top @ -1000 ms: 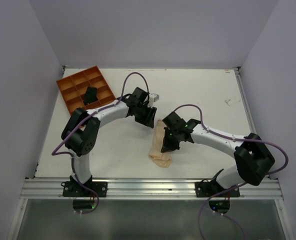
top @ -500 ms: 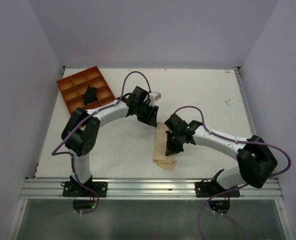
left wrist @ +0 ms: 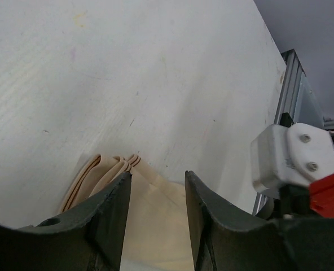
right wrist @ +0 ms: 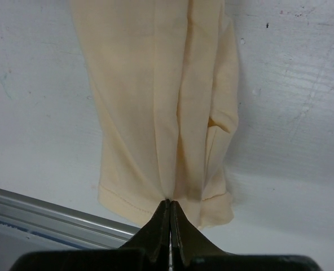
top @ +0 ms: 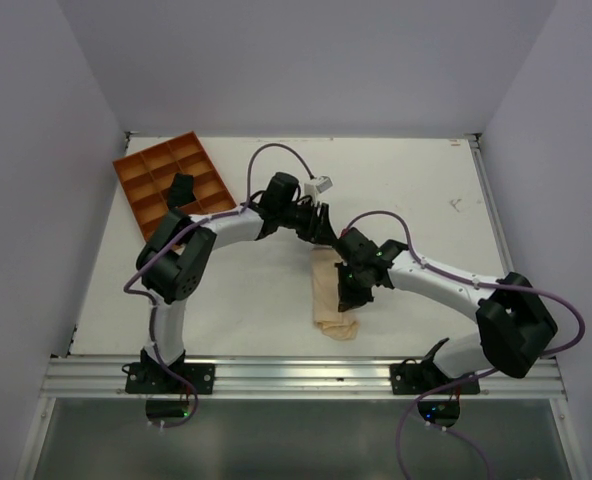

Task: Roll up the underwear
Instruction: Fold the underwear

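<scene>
White tabletop [top: 426, 190] under pale walls, and right in the middle of it lies the underwear [top: 326, 295], a pale peach strip folded lengthwise and stretched flat, one short end pointing away from the arm bases, the other toward them. At its near hem sits the right gripper [right wrist: 168, 204], jaws pressed tight together, tips down on the central fold of the cloth. Whether a pinch of fabric is caught between them or they merely press on top, I can't tell from this angle.

At the underwear's far end, the left gripper [left wrist: 157, 178] hovers with its fingers [left wrist: 113, 214] spread apart, straddling the cloth, whose brown-trimmed edge peeks out just beyond the left fingertip.

Just past the underwear's near hem runs the aluminium rail [top: 296, 375]. Well off to the far left of the underwear sits an orange divided tray [top: 161, 160], a small black bundle [top: 181, 187] resting in one of its compartments.
</scene>
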Controlling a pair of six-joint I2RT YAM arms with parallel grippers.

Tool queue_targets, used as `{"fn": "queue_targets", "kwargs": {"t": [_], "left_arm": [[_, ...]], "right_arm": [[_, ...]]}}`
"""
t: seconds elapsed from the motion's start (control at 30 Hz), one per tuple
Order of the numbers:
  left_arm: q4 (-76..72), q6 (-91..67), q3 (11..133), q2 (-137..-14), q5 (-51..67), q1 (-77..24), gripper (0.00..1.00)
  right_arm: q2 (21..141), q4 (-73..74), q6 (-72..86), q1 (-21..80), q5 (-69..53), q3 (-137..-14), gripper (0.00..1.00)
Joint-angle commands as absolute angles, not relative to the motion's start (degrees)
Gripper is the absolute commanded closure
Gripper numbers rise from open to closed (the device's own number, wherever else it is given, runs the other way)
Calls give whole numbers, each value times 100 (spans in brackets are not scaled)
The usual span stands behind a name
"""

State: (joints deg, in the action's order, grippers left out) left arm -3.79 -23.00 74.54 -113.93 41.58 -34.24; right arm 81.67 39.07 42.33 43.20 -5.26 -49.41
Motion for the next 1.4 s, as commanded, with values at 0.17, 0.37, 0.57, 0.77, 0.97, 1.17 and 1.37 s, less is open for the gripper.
{"fn": "queue_targets", "kwargs": {"t": [0.17,0.37,0.57,0.77,0.97,1.17,1.37], "left_arm": [[-976,-2549,7225,-11997,4386,-3428,53],[-967,-2531,7286,-12015,4351,-3437,53],[-791,-2426,7435,-11979,4298,-3428,53],[-624,-2347,7559,-12041,4280,-3419,53],[-404,-2171,7603,-12085,4166,-3419,53],[-238,-2022,7690,-12199,4008,-3401,53],[-9,-1759,7875,-11822,3429,-3235,53]], "right_arm": [[7849,4367,3868,4298,-18,-5062,80],[7848,4175,3753,4298,-290,-4913,61],[7928,4148,3683,4298,-317,-4939,53],[8182,4105,3612,4298,-289,-4843,50],[8271,3833,3604,4254,-395,-4641,66],[8157,3464,3498,4148,-676,-4395,90],[8112,3043,3498,4052,-1132,-4141,99]]}}
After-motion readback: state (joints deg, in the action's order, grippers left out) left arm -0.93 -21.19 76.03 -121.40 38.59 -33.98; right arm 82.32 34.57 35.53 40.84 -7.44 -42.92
